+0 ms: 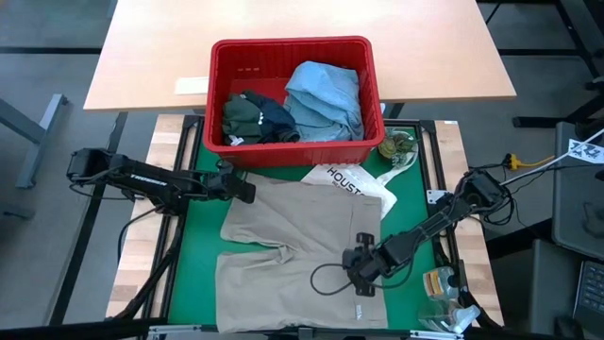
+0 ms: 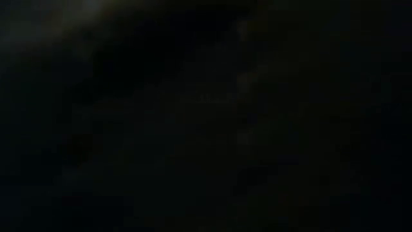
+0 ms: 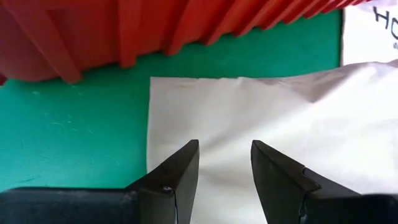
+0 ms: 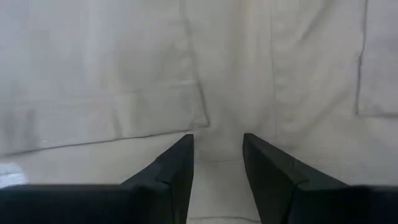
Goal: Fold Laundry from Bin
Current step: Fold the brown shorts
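From above, a red bin point(image 1: 294, 99) sits at the table's far edge with blue and dark laundry inside. A beige garment point(image 1: 297, 250) lies flat on the green mat point(image 1: 203, 227) in front of it, probably spread for folding; its length runs from left to right. The left gripper point(image 1: 247, 192) hovers over its far left corner, the right gripper point(image 1: 351, 269) over its near right part.

The low view is dark.

The left wrist view shows parted fingers holding nothing, above the corner.

The right wrist view shows the same, over fabric.
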`<state>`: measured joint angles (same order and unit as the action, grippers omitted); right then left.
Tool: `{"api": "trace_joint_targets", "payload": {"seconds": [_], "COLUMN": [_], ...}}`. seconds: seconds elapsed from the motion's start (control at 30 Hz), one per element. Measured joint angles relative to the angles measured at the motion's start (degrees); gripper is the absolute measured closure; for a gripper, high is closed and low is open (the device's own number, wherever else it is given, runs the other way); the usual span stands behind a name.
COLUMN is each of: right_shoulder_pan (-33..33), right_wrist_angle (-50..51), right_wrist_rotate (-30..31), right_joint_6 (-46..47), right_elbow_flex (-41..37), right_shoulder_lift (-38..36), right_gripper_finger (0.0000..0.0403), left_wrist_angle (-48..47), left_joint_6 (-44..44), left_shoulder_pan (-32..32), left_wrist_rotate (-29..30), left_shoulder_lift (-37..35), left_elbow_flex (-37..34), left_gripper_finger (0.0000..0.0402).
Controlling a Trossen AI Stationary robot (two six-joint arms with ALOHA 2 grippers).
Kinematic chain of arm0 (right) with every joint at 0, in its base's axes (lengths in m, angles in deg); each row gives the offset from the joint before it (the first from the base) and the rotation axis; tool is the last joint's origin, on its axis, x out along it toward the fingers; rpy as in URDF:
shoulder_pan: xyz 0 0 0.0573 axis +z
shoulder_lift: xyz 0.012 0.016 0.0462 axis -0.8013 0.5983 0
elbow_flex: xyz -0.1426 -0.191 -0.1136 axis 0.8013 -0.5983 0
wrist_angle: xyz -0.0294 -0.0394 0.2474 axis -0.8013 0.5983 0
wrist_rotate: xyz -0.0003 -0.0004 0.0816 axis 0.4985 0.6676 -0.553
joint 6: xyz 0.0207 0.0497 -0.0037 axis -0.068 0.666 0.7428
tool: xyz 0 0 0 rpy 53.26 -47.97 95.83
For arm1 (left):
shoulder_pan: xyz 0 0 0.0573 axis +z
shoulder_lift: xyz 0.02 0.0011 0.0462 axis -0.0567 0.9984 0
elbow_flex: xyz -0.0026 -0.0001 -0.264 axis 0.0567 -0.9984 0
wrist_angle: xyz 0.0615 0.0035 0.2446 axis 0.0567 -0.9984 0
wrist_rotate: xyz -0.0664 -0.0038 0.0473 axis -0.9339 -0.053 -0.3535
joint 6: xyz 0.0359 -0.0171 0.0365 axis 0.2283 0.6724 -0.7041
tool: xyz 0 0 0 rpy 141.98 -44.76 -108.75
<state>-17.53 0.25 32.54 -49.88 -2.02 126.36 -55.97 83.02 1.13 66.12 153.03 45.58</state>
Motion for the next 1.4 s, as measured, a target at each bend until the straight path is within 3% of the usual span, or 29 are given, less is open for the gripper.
{"api": "trace_joint_targets", "payload": {"seconds": [0.53, 0.73, 0.9, 1.13, 1.4], "right_shoulder_pan": [-0.07, -1.99, -7.43, -19.12, -28.46], "right_wrist_angle": [15.81, 20.76, 24.54, 22.16, 11.42], "right_wrist_rotate": [11.73, 20.99, 27.86, 27.54, 16.57], "right_joint_6": [-7.8, -12.52, -12.62, -12.76, -15.17], "right_elbow_flex": [9.29, 10.52, 10.54, 7.69, -1.53], "right_shoulder_lift": [-0.23, -0.3, -0.33, -0.36, -0.41], "right_gripper_finger": [0.0262, 0.0262, 0.0262, 0.0262, 0.0262], "left_wrist_angle": [1.22, 1.22, 1.22, 1.22, -0.48], "left_joint_6": [0.03, 0.05, 0.05, 0.04, 0.0], "left_shoulder_pan": [0.0, 0.0, 0.0, 0.0, 0.0], "left_wrist_rotate": [0.43, 0.49, 1.32, 1.36, 1.46], "left_shoulder_lift": [0.02, 0.02, 0.02, 0.02, 0.04], "left_elbow_flex": [0.09, 0.09, 0.13, 0.13, 0.15], "left_gripper_finger": [0.026, 0.026, 0.026, 0.026, 0.026]}}
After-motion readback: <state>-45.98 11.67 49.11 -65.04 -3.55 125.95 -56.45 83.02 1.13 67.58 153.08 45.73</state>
